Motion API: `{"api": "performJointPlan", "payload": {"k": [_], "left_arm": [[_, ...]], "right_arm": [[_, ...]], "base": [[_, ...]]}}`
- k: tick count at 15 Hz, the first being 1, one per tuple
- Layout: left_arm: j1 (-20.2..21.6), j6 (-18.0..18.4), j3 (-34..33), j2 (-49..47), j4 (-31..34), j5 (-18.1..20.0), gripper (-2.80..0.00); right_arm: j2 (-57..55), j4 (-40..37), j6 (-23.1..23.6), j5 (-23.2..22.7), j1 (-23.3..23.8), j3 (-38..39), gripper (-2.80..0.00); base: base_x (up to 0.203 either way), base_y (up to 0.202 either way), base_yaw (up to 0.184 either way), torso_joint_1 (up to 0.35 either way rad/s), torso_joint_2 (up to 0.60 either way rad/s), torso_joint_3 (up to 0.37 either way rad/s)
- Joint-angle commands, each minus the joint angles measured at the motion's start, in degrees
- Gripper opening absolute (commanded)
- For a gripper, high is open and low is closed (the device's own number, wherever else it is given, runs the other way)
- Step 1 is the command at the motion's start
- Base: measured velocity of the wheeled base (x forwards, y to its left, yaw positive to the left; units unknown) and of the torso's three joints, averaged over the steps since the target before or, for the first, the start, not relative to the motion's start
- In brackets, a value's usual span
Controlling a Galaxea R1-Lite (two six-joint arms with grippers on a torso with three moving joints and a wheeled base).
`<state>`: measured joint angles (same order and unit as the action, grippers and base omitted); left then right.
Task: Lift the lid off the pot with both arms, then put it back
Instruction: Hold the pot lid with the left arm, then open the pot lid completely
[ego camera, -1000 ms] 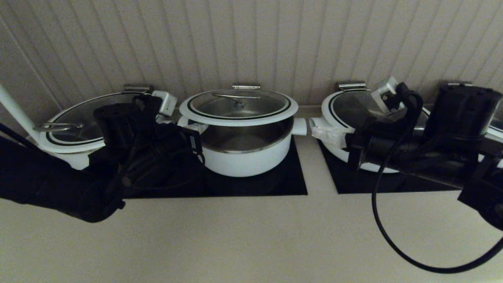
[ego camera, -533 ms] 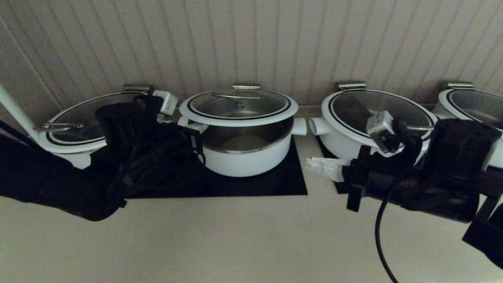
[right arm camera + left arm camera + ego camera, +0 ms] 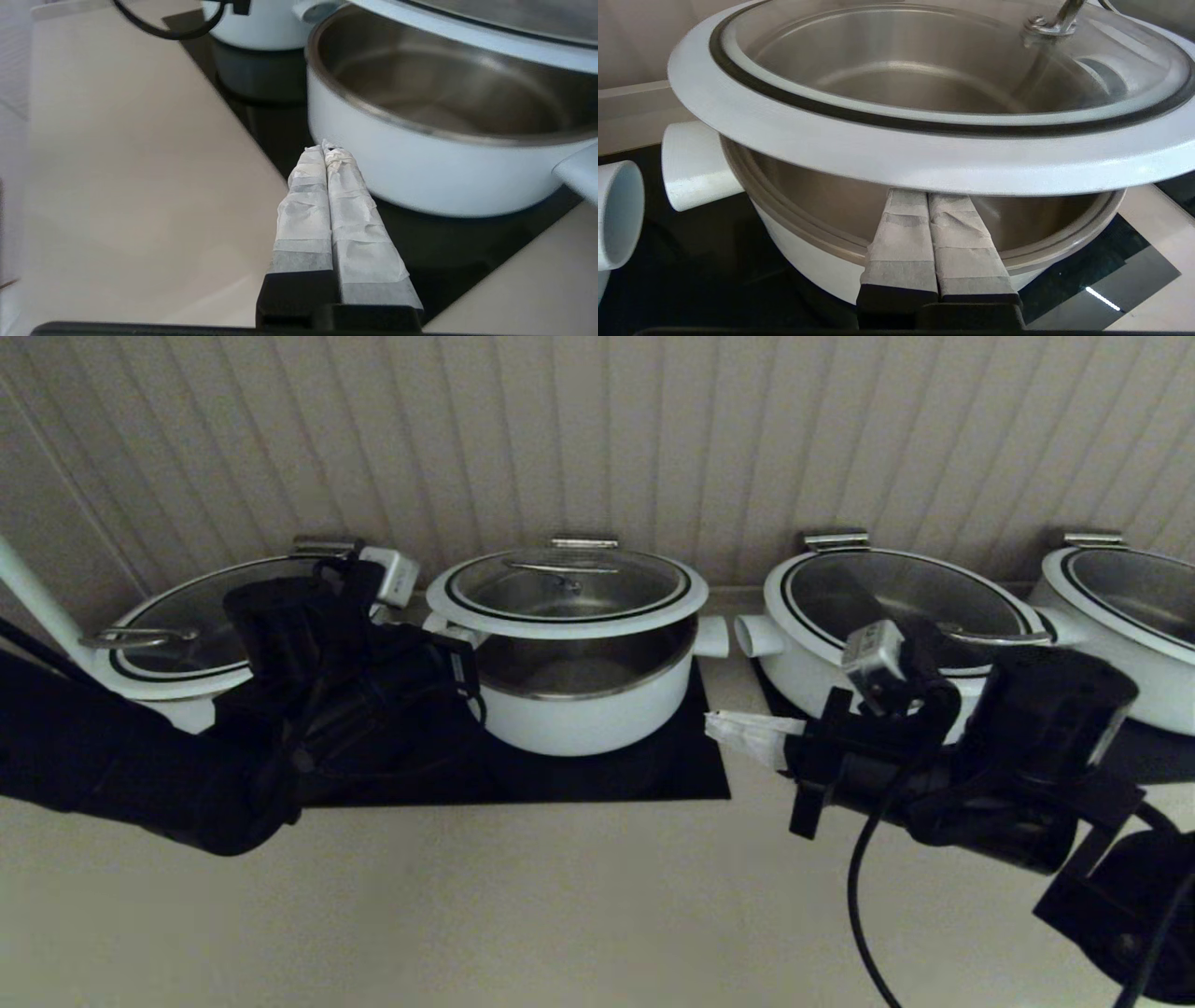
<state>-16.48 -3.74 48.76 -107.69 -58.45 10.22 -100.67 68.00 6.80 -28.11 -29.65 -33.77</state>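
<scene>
Lid (image 3: 567, 588) rides above the pot (image 3: 579, 695), propped from below on my left gripper (image 3: 930, 200), whose fingers are pressed flat together to act as a wedge, gripping nothing. My right gripper (image 3: 327, 151) is likewise pinched together and empty, low beside the pot's wall, not touching the lid.

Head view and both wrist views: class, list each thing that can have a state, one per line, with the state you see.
lid: raised, front edge clear of the pot.
pot: uncovered in front, empty.
left gripper: shut, tips under the lid's rim.
right gripper: shut, empty, beside the pot.
pot on the right: lid on.
pan on the left: lid on.
</scene>
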Motion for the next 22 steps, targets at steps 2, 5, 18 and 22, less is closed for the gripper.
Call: {"api": "performJointPlan", "payload": {"k": [2,5,18,22], "left_arm": [[0.3,0.0,0.0,0.1,-0.3,0.1,-2.80],[0.4,0.1,0.0,0.1,-0.3,0.1,-2.80],[0.3,0.3,-0.2,0.0,-0.3,0.1,-2.80],[0.3,0.4,-0.2,-0.4,-0.3,0.1,-2.80]], "right_arm": [[-6.8,7.2,0.1,0.5,0.0,-0.3,-2.80],[-9.0,7.6,-0.1,1.5,0.0,-2.3,-2.80],[-16.6,6.9,-0.2,4.4,0.6,-17.1,-2.80],[-19.0,7.0,-0.1,7.1,0.6,-20.7,-2.80]], "base": [[0.000,0.000,0.000,0.000,0.00,0.000],[0.000,0.000,0.000,0.000,0.00,0.000],[0.000,0.000,0.000,0.000,0.00,0.000],[0.000,0.000,0.000,0.000,0.00,0.000]]}}
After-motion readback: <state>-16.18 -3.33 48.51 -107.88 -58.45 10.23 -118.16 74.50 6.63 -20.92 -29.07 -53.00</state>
